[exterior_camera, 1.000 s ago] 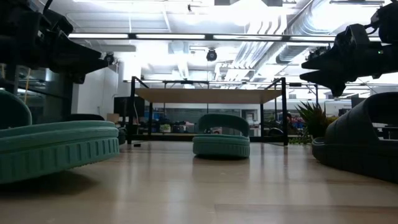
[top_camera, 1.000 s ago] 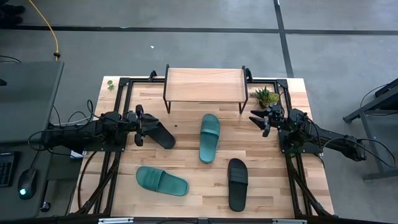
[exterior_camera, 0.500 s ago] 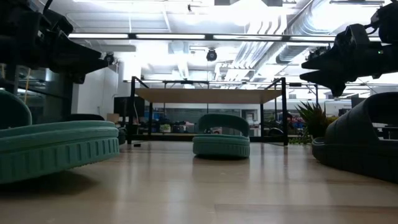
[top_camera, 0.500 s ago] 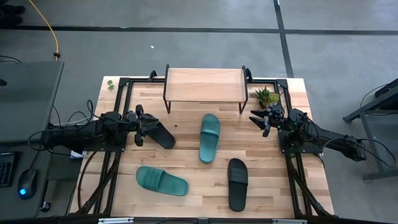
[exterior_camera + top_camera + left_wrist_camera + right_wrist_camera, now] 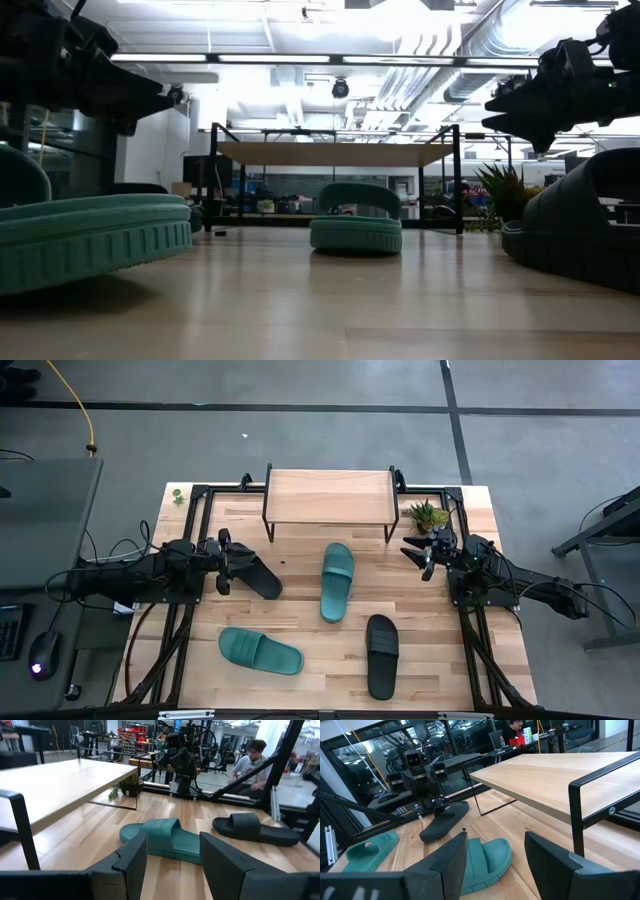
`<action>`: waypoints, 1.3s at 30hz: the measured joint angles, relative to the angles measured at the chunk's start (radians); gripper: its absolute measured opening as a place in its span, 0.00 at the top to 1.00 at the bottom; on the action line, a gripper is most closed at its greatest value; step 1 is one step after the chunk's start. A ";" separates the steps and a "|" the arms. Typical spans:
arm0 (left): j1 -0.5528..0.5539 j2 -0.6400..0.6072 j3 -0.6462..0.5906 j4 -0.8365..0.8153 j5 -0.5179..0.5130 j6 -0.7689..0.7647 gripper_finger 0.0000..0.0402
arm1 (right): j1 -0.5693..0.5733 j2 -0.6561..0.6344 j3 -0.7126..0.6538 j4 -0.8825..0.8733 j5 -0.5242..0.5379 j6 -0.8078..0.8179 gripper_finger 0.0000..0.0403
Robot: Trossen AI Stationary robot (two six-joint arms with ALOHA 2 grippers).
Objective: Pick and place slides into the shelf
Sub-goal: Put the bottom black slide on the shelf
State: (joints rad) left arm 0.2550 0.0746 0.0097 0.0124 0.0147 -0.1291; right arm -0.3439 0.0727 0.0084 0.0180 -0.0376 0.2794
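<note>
Wood top of shelf, high view: the shelf [image 5: 329, 496] stands at the table's [image 5: 300, 625] far edge, plank bare; no slide on it or seen under it.
Slides, high view: all four lie on the table — a teal slide [image 5: 337, 580] just in front of the shelf, a second teal slide [image 5: 260, 650] nearer the front left, a black slide [image 5: 381, 655] front right, another black slide [image 5: 257, 575] at the left gripper's tip.
Left gripper, high view: left gripper [image 5: 224, 561] hovers by that black slide, empty.
Right gripper, high view: right gripper [image 5: 428, 553] waits at the right side beside a small plant [image 5: 429, 514], empty.
Low view: shelf [image 5: 333, 153] far back, the teal slide [image 5: 356, 218] in front of it.
Left wrist view: fingers [image 5: 131, 860] stand moderately apart, nothing between; the teal slide [image 5: 166, 836] lies ahead.
Right wrist view: fingers [image 5: 551, 865] likewise apart and empty.
Progress: judging by this, nothing is placed yet; all four slides remain.
</note>
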 joint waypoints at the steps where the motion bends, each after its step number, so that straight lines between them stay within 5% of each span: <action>1: 0.000 0.000 0.000 0.000 0.000 -0.013 0.59 | 0.000 0.000 0.000 0.000 0.000 0.000 0.53; 39: 0.000 0.000 0.000 0.121 -0.127 0.046 0.59 | 0.000 0.000 0.000 0.166 0.035 0.035 0.53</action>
State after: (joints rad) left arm 0.2550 0.0742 0.0097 0.1329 -0.1127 -0.0829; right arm -0.3441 0.0723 0.0085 0.1843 -0.0025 0.3146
